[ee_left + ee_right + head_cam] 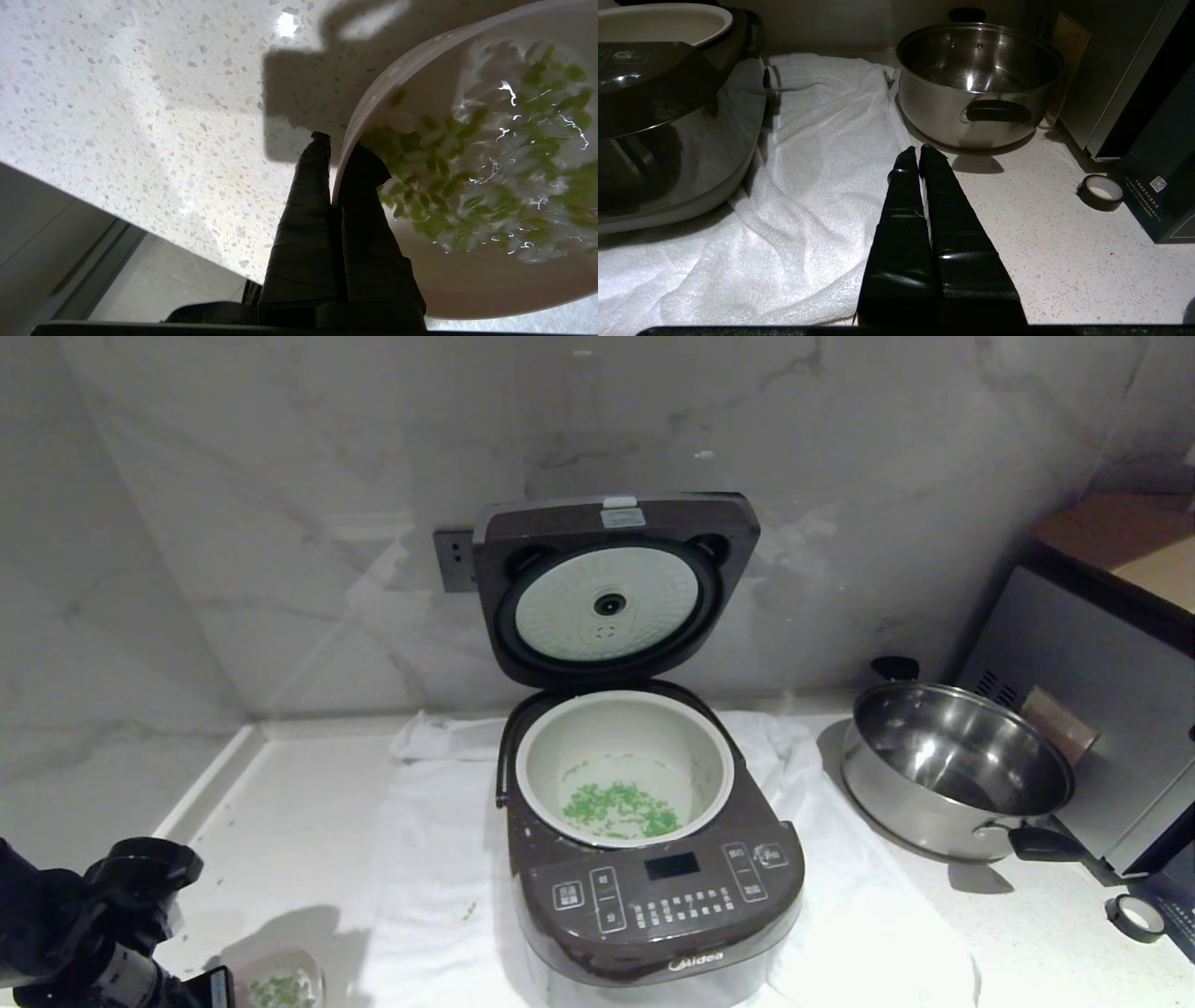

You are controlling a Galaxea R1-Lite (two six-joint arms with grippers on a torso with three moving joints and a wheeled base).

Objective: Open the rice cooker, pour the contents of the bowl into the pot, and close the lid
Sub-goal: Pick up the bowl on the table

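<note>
The dark brown rice cooker [653, 896] stands on a white towel with its lid [611, 588] swung up against the wall. Its pale pot [624, 723] holds green bits of the contents [621, 810]. The small bowl [280, 980] is at the counter's front left with more green and white contents [467, 186] inside. My left gripper [338, 149] is shut on the bowl's [467, 289] rim, one finger inside and one outside. Whether the bowl rests on the counter I cannot tell. My right gripper [920, 151] is shut and empty, held well above the towel's edge to the right of the cooker.
A shiny steel pan [952, 765] with black handles stands right of the cooker, in front of a grey oven box [1102, 728]. A tape roll [1134, 917] and a dark carton [1162, 196] lie at the front right. The white towel [429, 859] spreads under the cooker. The counter's front edge runs near the bowl.
</note>
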